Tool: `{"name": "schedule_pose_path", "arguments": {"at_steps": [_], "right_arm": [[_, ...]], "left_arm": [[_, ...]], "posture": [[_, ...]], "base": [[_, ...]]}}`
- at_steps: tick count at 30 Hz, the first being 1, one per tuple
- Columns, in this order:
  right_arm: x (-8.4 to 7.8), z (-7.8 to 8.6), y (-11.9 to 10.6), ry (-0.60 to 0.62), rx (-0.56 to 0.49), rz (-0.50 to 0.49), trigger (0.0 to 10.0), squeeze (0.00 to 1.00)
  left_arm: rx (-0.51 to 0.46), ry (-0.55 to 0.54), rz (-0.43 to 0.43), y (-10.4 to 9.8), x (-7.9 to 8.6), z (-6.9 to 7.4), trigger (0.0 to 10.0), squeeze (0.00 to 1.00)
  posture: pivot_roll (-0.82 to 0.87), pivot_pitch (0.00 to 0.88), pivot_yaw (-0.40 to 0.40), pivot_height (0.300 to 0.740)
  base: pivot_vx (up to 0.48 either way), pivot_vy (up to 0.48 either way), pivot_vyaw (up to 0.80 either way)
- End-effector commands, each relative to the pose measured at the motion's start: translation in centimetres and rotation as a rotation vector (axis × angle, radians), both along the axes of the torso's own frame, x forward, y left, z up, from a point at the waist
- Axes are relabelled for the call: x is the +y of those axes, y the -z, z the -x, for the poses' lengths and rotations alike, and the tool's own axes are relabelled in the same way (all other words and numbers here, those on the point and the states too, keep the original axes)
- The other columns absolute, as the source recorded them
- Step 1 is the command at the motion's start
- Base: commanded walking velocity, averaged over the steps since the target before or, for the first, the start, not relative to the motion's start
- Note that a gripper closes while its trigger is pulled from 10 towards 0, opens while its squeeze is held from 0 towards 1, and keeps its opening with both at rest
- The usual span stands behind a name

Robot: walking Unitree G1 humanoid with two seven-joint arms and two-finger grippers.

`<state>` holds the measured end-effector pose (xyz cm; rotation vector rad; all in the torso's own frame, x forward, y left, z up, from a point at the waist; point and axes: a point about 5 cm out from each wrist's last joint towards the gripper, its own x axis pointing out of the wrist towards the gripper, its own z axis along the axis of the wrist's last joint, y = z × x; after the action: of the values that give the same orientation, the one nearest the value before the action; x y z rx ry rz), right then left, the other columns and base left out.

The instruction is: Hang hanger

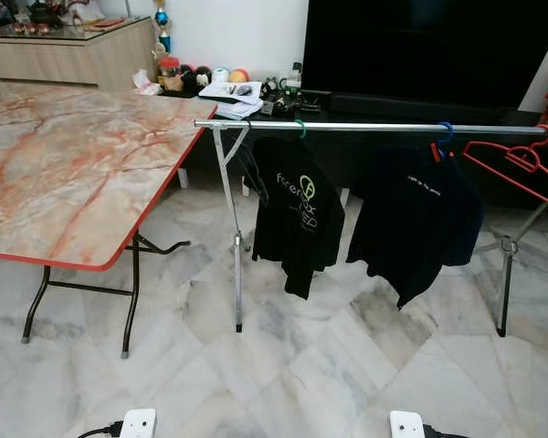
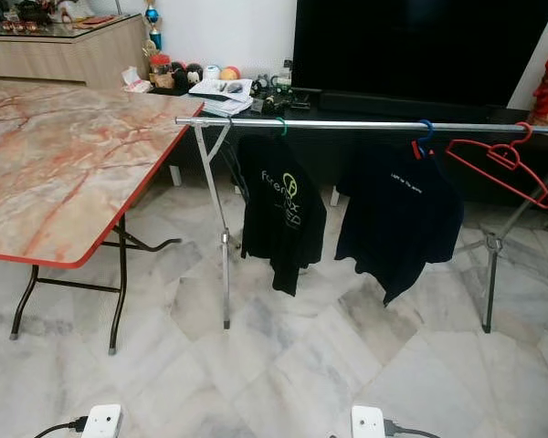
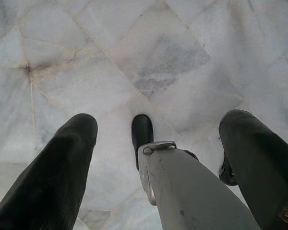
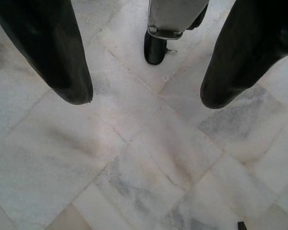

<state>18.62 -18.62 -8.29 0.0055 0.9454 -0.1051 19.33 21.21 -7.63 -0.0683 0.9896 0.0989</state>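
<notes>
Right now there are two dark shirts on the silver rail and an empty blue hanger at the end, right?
Nearly. The empty hanger at the end of the silver rail is red, not blue, as the left eye view shows. The two dark shirts do hang there.

right hand (image 4: 146,96): 2 black fingers (image 4: 62,57) spread apart, holding nothing | below: pale marble floor (image 4: 149,167) | between fingers: robot's grey leg and black foot (image 4: 155,48)

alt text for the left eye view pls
A metal clothes rail stands on a marble floor, holding two dark shirts and an empty red hanger at its right end. A marble-patterned folding table stands to its left.
</notes>
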Motion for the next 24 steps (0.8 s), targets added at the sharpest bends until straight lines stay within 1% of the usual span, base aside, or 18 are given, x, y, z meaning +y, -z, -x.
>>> {"name": "schedule_pose_path", "arguments": {"at_steps": [1,12,13,14,15,24], "right_arm": [[1.8,2.8,1.4,0.045,0.072,-0.154,10.0,0.0],[1.8,2.9,1.5,0.037,0.078,-0.151,10.0,0.0],[1.0,3.3,1.5,0.071,0.071,-0.154,10.0,0.0],[1.0,3.3,1.5,0.071,0.071,-0.154,10.0,0.0],[0.6,3.5,1.5,0.089,0.065,-0.155,10.0,0.0],[0.1,3.5,1.5,0.102,0.059,-0.153,10.0,0.0]], "left_arm": [[-0.056,-0.016,-0.051,-2.9,8.0,-0.2,10.0,0.0],[-0.056,-0.007,-0.051,-2.9,7.9,-0.2,10.0,0.0],[-0.056,-0.002,-0.044,-2.5,7.6,0.2,10.0,0.0],[-0.056,-0.002,-0.044,-2.5,7.6,0.2,10.0,0.0],[-0.058,-0.006,-0.04,-2.4,7.4,0.3,10.0,0.0],[-0.06,0.008,-0.024,-2.5,7.4,0.2,10.0,0.0]], "posture": [[0.07,0.045,0.057,0.74],[0.06,0.041,0.056,0.74],[0.04,0.0,0.05,0.74],[0.04,0.0,0.05,0.74],[0.04,0.0,0.05,0.74],[0.04,0.006,0.048,0.74]], "base": [[0.0,0.0,0.0],[0.0,0.0,0.0],[0.0,0.0,0.0],[0.0,0.0,0.0],[0.0,0.0,0.0],[0.0,0.0,0.0]]}}
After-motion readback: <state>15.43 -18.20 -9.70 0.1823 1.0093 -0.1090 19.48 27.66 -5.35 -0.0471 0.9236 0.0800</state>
